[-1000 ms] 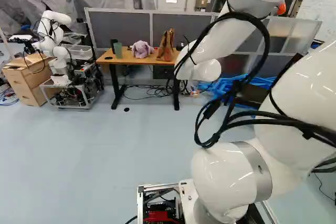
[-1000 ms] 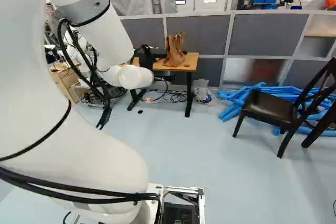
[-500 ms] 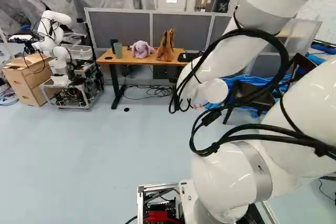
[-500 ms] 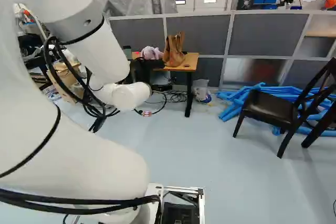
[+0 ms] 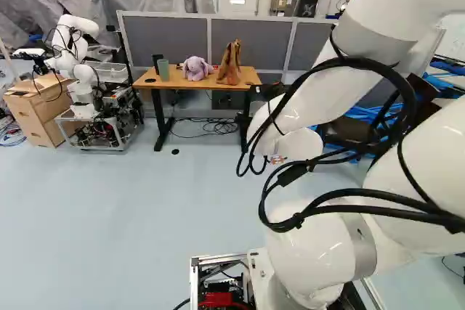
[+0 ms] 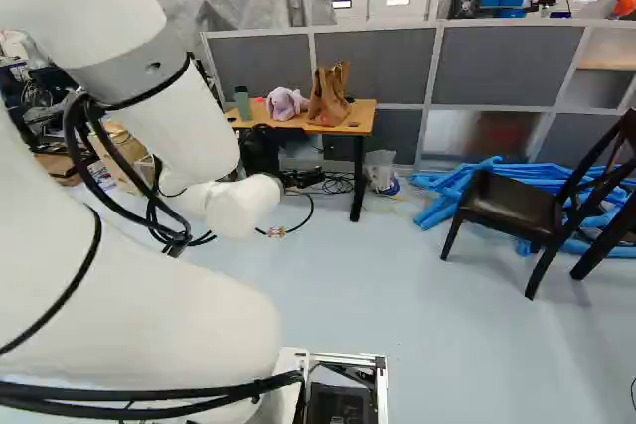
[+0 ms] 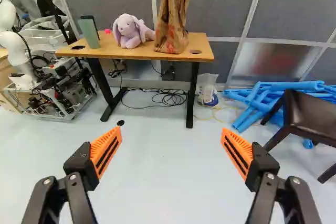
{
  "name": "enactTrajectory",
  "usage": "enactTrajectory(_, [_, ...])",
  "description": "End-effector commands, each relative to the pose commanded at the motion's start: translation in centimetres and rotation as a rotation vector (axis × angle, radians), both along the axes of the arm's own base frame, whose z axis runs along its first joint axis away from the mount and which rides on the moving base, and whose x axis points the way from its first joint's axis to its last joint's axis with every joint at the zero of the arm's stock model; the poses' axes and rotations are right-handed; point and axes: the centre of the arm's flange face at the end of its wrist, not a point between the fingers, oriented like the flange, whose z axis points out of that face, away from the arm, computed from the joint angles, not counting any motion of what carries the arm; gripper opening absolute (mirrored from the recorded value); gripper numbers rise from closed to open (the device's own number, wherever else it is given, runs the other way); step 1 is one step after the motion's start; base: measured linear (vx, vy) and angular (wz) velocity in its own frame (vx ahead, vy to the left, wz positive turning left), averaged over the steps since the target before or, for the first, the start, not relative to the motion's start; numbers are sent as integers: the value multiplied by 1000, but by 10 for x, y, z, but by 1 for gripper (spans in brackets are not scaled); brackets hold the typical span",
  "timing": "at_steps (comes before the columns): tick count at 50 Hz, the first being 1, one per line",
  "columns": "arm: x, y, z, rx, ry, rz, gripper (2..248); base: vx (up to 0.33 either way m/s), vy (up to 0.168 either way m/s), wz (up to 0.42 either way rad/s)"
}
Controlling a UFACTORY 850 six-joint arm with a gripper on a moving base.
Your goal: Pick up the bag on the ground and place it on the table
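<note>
1. Pincer [image 7: 171,130] released and empty, orange pads [image 7: 106,151] spread wide, ahead of them only bare floor [image 7: 168,177], then the table [image 7: 105,51], well off.
2. Brown paper bag [image 7: 173,22], probably the task's thing, upright on the table beside the plush rabbit [image 7: 128,30], not on the ground. Placing apparently done, by that reading.
3. On the floor, just beside the table leg [image 7: 192,95] nearer the chair [image 7: 310,116]: a clear plastic bag [image 7: 207,88]. Impossible to rule out as the one meant.
4. For the likely step, backing off: draw straight away from the table, pads spread, clear of bag and rabbit, loose arm cables [image 5: 414,107] free of snags.
5. For the plastic bag instead: go in low, straddle the gathered top, avoid the leg and the floor cables [image 7: 168,97], close softly, lift upright.
6. Count: one table, one brown bag, one plastic bag, one rabbit, one green cup [image 7: 89,34], two pads. At least one chair. Blue tubes [image 7: 252,98] too tangled to number.
</note>
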Motion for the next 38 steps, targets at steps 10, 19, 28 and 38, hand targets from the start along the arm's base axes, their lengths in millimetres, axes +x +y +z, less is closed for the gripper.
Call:
enactTrajectory(10, [-8, 0, -4, -3, -8, 2, 247, 0, 0, 0])
enactTrajectory(19, [-11, 0, -6, -4, -12, 3, 247, 0, 0, 0])
enactTrajectory(28, [-11, 0, -6, -4, -12, 3, 247, 0, 0, 0])
enactTrajectory(38, [-11, 0, -6, -4, -12, 3, 247, 0, 0, 0])
